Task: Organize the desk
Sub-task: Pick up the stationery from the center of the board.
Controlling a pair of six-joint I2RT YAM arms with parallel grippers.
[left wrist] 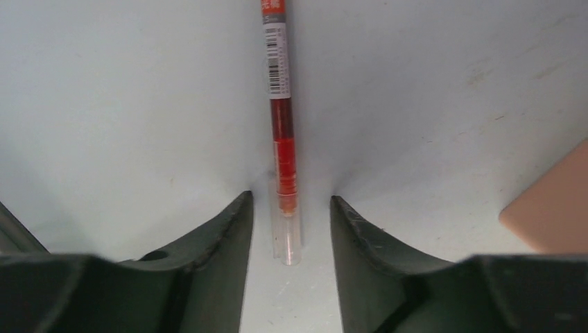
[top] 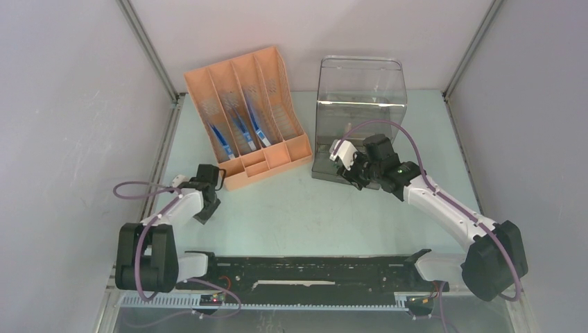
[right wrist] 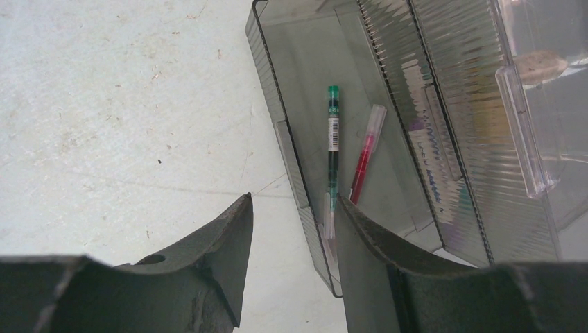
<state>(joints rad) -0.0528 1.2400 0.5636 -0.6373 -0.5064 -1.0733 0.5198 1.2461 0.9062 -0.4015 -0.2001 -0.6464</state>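
Left gripper (left wrist: 291,229): jaws apart, astride near end of red pen (left wrist: 283,139), barrel running ahead on desk (left wrist: 104,104). Risk: end-pinch lets round barrel swivel or slip. Right gripper (right wrist: 295,222): jaws apart, empty.

The desk (top: 305,208) bears an orange organizer (top: 274,164), a clear bin (top: 360,90), a red pen (left wrist: 284,139).

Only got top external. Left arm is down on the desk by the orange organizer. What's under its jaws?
Observer: A red pen lies flat on the desk, its clear end between the left gripper jaws.
Operator: Gripped?
Observer: No, desk shows on both sides of the pen; the jaws stand open.
Operator: Anything inside the smoked bin by the right gripper?
Observer: A green pen and a pink pen lie in its end slot.
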